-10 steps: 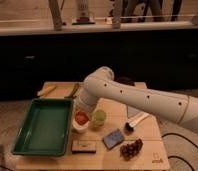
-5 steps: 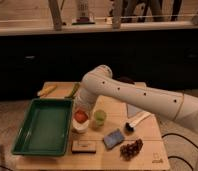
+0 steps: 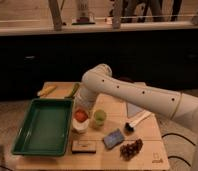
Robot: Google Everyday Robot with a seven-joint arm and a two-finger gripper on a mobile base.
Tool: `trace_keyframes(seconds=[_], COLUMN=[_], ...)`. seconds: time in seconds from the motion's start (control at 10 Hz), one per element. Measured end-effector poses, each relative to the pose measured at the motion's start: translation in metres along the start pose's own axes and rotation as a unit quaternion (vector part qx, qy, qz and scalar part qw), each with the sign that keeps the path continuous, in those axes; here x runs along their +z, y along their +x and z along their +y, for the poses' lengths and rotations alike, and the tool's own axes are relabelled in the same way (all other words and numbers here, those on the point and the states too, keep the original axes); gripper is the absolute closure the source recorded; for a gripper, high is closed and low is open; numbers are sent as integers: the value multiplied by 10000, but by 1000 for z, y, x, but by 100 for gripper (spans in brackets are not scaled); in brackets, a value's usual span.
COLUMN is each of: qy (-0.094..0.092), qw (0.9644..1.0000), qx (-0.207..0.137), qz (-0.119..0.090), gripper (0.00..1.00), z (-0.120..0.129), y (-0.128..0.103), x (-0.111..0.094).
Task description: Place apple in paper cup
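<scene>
The apple [image 3: 81, 115], small and red-orange, is held by my gripper above the short white paper cup [image 3: 80, 126] on the wooden table, just right of the green tray. My gripper [image 3: 85, 104] is at the end of the white arm, directly above and slightly behind the apple. The arm reaches in from the right and hides most of the gripper. A light green translucent cup [image 3: 99, 118] stands right beside the paper cup.
A green tray [image 3: 27, 142] fills the table's left side. A banana [image 3: 47, 90] and a green vegetable [image 3: 73, 90] lie at the back. A dark flat bar [image 3: 84, 146], a blue sponge [image 3: 113, 138], dark grapes [image 3: 131, 148] and a white-handled brush [image 3: 137, 121] lie toward the front and right.
The arm's elbow has risen slightly. The apple stays above the paper cup, almost where it was.
</scene>
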Motion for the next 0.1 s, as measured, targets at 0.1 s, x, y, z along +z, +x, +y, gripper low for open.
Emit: trace_keyframes(seconds=[0.1], qy=[-25], qw=[10000], qx=[9], qz=[-16], gripper=[82], z=[1], y=[0], x=[0])
